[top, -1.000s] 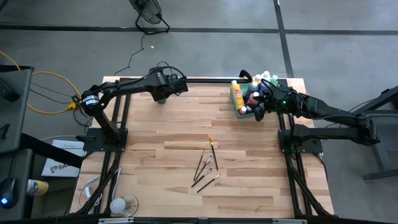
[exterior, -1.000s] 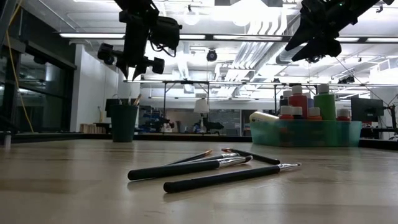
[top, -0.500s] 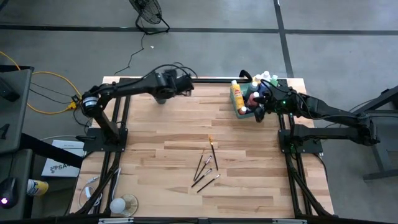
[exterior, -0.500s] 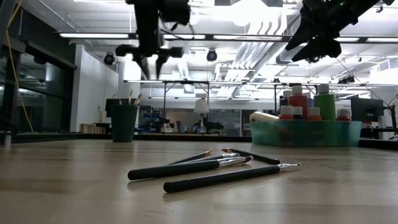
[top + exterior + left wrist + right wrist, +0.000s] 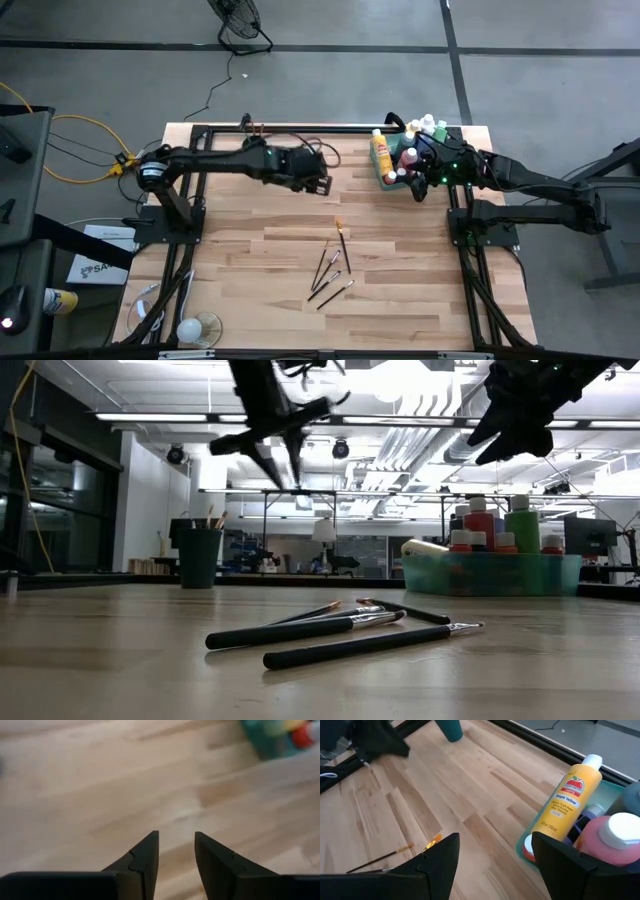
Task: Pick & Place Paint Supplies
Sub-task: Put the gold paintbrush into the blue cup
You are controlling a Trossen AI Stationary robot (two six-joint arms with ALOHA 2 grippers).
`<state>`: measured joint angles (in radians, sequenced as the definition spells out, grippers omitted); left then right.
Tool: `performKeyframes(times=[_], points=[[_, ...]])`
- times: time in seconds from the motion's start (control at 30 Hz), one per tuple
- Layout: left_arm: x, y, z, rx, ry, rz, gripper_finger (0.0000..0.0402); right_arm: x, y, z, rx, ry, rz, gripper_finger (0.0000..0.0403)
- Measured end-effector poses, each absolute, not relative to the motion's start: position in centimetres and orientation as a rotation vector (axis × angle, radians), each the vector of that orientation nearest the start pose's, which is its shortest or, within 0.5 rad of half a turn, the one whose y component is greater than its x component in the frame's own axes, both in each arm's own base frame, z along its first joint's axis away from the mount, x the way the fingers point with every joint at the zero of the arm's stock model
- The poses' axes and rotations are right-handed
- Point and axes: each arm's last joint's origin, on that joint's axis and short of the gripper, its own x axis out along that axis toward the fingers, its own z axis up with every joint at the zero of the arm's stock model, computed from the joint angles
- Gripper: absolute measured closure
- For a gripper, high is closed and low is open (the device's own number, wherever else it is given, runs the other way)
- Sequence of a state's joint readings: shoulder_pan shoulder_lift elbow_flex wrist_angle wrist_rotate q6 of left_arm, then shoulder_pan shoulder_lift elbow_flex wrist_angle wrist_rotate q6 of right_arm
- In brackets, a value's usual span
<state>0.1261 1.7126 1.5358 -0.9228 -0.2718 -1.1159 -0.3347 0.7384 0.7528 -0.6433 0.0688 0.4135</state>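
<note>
Several dark-handled paintbrushes (image 5: 333,265) lie loose in a bunch at the table's middle (image 5: 340,630). Capped paint bottles stand in the green tray (image 5: 398,172) at the far right. Among them are a yellow bottle (image 5: 567,802) that leans on the tray's rim and a red one (image 5: 607,842). My left gripper (image 5: 325,186) hangs open over bare wood between the dark cup (image 5: 198,555) and the tray, with nothing between its fingers (image 5: 176,851). My right gripper (image 5: 417,190) hangs open above the tray's near side, also holding nothing (image 5: 492,865).
The dark cup (image 5: 451,729) stands at the far left of the table with a few brushes upright in it. The black frame rail (image 5: 340,128) runs along the far edge. Bare wood lies between the brushes and the near edge.
My left gripper has swung from above the dark cup toward the table's right, to a spot over bare wood closer to the tray. Its wrist has turned and tipped on the way. The brushes, the tray and my right gripper have kept still.
</note>
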Motion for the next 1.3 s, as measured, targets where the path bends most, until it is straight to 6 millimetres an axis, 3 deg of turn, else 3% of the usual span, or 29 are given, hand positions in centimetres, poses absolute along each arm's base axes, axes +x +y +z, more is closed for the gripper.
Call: performKeyframes(times=[0.3, 0.53, 0.97, 1.3], points=[[38.0, 1.8, 26.9, -1.022, 0.844, 0.742, 0.0281, 13.7, -4.9, 28.7, 0.466, 0.562, -0.477, 0.016], [39.8, -0.1, 24.3, -1.036, 0.962, 0.721, 0.0281, 13.6, -4.8, 28.5, 0.444, 0.594, -0.455, 0.016], [43.9, -2.3, 22.4, -0.983, 1.038, 0.684, 0.0281, 13.4, -4.7, 28.2, 0.429, 0.641, -0.455, 0.016], [43.9, -3.0, 20.4, -0.938, 1.192, 0.74, 0.0281, 13.2, -4.7, 28.0, 0.407, 0.671, -0.451, 0.016]])
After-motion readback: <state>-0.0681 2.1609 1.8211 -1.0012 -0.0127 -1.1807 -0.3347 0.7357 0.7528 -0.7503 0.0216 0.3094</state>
